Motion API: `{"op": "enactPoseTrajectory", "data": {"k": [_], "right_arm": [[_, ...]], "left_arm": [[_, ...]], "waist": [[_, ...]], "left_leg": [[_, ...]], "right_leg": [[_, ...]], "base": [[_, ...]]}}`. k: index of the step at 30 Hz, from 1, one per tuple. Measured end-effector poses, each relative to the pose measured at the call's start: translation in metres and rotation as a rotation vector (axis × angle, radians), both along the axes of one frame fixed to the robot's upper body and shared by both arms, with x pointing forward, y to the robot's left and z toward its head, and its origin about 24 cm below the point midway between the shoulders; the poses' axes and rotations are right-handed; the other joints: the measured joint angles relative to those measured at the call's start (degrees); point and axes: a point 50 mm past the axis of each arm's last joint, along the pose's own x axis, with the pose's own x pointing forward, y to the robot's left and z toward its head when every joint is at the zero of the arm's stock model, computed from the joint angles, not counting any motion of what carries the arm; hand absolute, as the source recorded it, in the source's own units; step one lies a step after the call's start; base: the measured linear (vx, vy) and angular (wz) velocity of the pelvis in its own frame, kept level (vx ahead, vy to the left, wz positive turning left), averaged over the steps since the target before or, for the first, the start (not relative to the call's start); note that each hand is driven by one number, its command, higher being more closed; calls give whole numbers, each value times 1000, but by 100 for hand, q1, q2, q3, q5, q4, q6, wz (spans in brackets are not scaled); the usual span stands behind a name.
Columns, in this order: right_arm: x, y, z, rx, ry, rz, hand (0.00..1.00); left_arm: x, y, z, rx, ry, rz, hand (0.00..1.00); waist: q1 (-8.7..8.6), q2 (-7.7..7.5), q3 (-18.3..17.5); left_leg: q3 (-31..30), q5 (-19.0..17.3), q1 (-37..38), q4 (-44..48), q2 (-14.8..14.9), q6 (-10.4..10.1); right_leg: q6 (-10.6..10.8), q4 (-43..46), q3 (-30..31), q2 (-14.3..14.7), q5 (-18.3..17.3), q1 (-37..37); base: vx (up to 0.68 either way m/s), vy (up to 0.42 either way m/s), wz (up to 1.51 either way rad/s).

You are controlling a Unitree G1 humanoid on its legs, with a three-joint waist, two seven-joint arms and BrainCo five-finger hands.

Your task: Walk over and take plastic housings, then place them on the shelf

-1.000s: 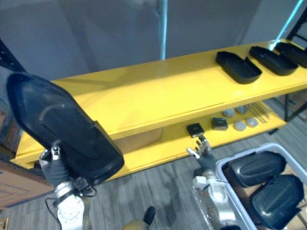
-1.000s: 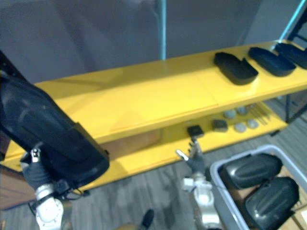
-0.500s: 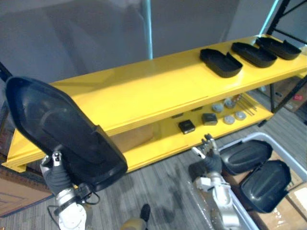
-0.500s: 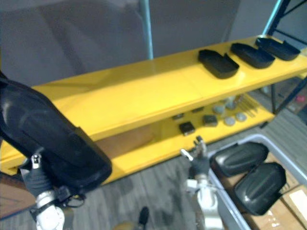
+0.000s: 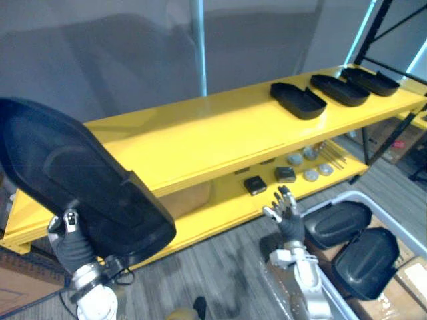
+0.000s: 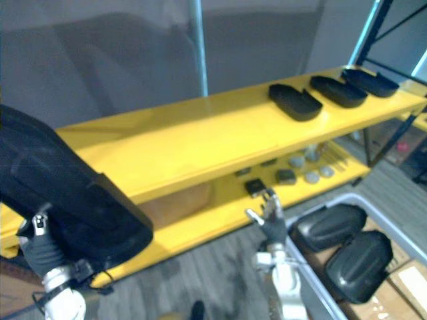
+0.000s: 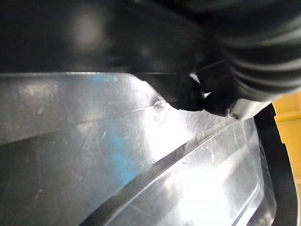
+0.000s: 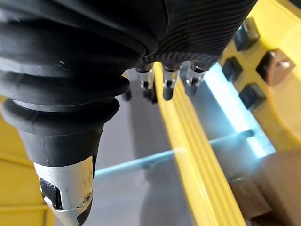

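At the lower left my left hand (image 5: 72, 241) is holding up a big black housing (image 5: 80, 177). Its thumb is pinching the rim, and its other fingers are hiding behind the housing. The yellow shelf (image 5: 200, 137) is running across the middle. Some small dark blocks (image 5: 255, 185) are sitting on its lower board. At the lower middle my right hand (image 5: 288, 217) is hanging near that board with its fingers straight and spread, holding nothing. At the upper right three black housings (image 5: 298, 100) are lying in a row on the top board. At the lower right two more housings (image 5: 337, 223) are lying in a white bin (image 5: 348, 196).
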Motion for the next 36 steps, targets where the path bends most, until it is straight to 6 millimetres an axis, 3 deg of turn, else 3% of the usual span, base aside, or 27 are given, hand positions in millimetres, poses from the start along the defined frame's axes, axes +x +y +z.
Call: {"op": "enactPoseTrajectory", "data": {"k": [1, 2, 4, 6, 7, 9, 11, 12, 17, 21, 26, 33, 36], "right_arm": [[1, 1, -3, 6, 13, -2, 0], [1, 2, -6, 16, 22, -2, 0], [1, 2, -5, 22, 16, 4, 0], [0, 1, -4, 22, 9, 6, 0], [-3, -1, -2, 22, 0, 1, 0], [-5, -2, 2, 21, -22, 0, 0], [-4, -2, 11, 23, -67, 10, 0], [-3, -5, 14, 11, -88, 13, 0], [-2, -22, 20, -36, -119, 38, 0], [-3, -18, 32, -1, -186, 97, 0], [-2, 1, 48, 72, -270, 173, 0], [1, 10, 81, 100, -402, 156, 0], [0, 4, 95, 90, -448, 132, 0]], "left_arm": [[2, 3, 4, 30, -9, -10, 100], [5, 5, 7, 51, -14, -16, 100], [5, 10, 8, 59, -15, 4, 100], [5, 10, 6, 51, -11, 11, 100], [5, 10, 5, 46, -6, 11, 100], [5, 10, 4, 44, 0, 10, 100], [5, 11, 5, 46, 8, 12, 100], [5, 9, 2, 29, 18, 13, 100], [10, -9, -7, -55, 44, -22, 100], [13, -15, -5, -43, 42, -49, 100], [20, -15, 0, -8, 35, -75, 100], [38, -11, 11, 88, 51, -180, 100], [53, -13, 12, 82, 65, -232, 100]], "waist": [[1, 9, 29], [-25, 40, 64], [-101, 39, 64], [-194, 49, 67], [-246, 45, 69], [-265, 31, 60], [-247, -122, -36], [-244, -136, -65], [-221, 343, -343], [-232, 324, -342], [-205, 21, -295], [-197, 98, -348], [-326, 148, -392]], "left_leg": [[4, -39, 117, -52, 96, 66], [1, -103, 220, -61, 182, 80], [11, -264, 313, 4, 327, 22], [6, -330, 361, 19, 469, -44], [-6, -367, 359, 38, 524, -101], [-9, -437, 389, 55, 561, -199], [84, -511, 381, 34, 491, -322], [204, -542, 420, 3, 522, -403], [643, -365, 555, -228, 1069, -807], [830, -355, 729, -307, 1132, -826], [929, -413, 798, -313, 996, -741], [1204, -589, 986, -311, 956, -673], [1303, -574, 993, -319, 976, -689]], "right_leg": [[-91, 578, 86, -46, 200, -272], [-124, 823, 81, -71, 95, -386], [66, 595, 71, -26, -191, -500], [162, 48, 94, 34, -174, -602], [282, -279, 95, 33, -73, -663], [293, -712, 81, 36, 172, -631], [327, -1335, 41, 38, 261, -452], [677, -1647, 11, 31, 796, -330], [531, -2100, -274, 594, 953, -42], [527, -2177, -284, 673, 951, 164], [566, -2340, -242, 529, 975, 255], [593, -2511, -80, 507, 1035, 428], [590, -2574, -33, 532, 1099, 401]], "base": [[-2, 73, -17], [-15, 68, -19], [-100, 72, -16], [-158, 54, -4], [-131, -7, 8], [-74, -88, 9], [54, -254, 8], [108, -290, 9], [200, -197, 10], [148, -48, 0], [30, 57, -1], [-52, 32, -15], [-50, -9, -16]]}}
